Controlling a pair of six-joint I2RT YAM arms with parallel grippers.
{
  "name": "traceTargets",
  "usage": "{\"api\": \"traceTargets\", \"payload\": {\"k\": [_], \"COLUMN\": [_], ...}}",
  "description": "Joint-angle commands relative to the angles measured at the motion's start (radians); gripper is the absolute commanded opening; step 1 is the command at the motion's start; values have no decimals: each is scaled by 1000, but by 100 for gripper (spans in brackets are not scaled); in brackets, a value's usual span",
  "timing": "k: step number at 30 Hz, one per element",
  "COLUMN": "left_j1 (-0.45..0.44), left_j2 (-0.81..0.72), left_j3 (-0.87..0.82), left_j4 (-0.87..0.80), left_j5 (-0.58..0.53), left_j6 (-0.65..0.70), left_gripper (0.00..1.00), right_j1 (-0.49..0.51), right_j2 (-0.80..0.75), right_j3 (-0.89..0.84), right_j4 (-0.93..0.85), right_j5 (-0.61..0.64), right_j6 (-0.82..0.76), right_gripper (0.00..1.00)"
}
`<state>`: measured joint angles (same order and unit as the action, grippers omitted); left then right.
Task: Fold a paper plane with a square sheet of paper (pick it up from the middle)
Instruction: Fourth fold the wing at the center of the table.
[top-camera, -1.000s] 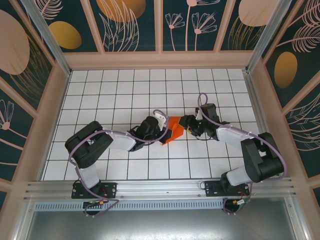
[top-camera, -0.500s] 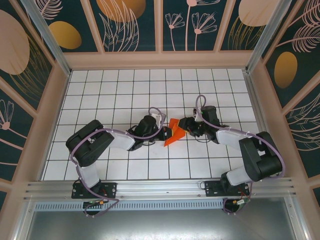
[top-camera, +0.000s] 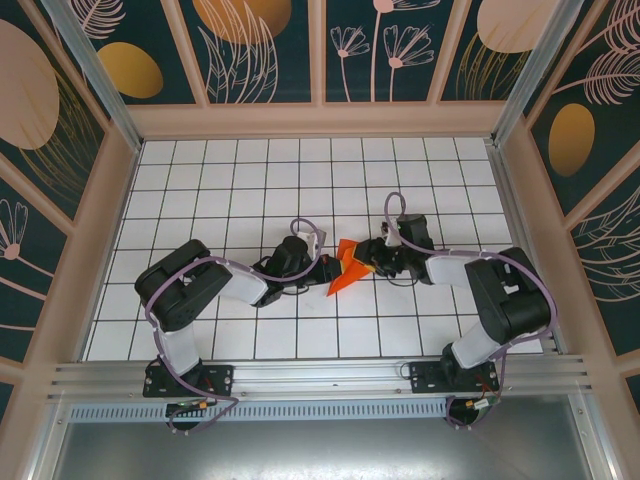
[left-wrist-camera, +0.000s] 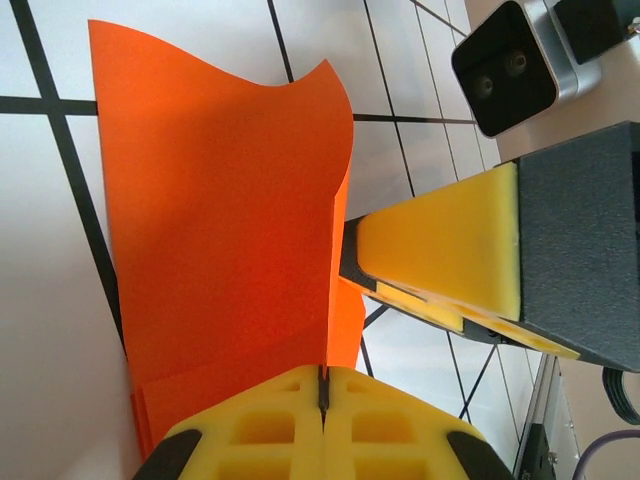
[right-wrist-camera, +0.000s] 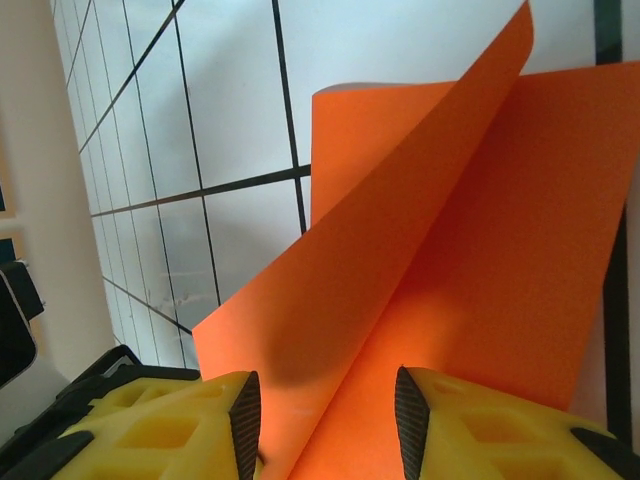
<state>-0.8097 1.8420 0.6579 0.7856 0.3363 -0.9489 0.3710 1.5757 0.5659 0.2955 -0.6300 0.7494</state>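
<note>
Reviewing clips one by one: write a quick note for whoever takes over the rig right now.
Left gripper: shut on the edge of the orange paper.
Right gripper: open, paper between its jaws, not clamped.
Paper: middle of the table, between both arms.
Done: several folds, already a pointed shape.
Left: likely the last wing creases, then release.

Spanning the view: white tiled table (top-camera: 220, 190) with dark grid lines, tan walls (top-camera: 320, 120) bordering it. Sitting near its middle: folded orange paper (top-camera: 348, 268), tip pointing toward the near edge. Touching tiles or hovering, unclear.
</note>
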Motion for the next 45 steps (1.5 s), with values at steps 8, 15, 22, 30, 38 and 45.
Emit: {"api": "traceTargets", "payload": {"k": [8,15,22,30,38,45], "left_j1": [9,8,7,8,9,12], "left_j2": [34,60,74,82,76,81], "left_j3": [-5,6,33,61,59,31], "left_j4": [68,66,23,-14,-10,83], "left_j5": [17,32,34,26,30,51], "left_j6": [-16,-4,43,79,79,-6], "left_gripper": [3,13,25,16,4,4], "right_j1": [10,13,15,17,17,20], "right_j2": [56,79,85,80,20,23], "right_j3": [28,29,34,40,42,46], "right_j4": [20,17,6,-4,-43,-66], "right_j5": [-12,-9,-6,-13,-13,-13], "right_j6": [57,65,64,54,11,-2], "right_gripper": [47,48,50,50,49,49]}}
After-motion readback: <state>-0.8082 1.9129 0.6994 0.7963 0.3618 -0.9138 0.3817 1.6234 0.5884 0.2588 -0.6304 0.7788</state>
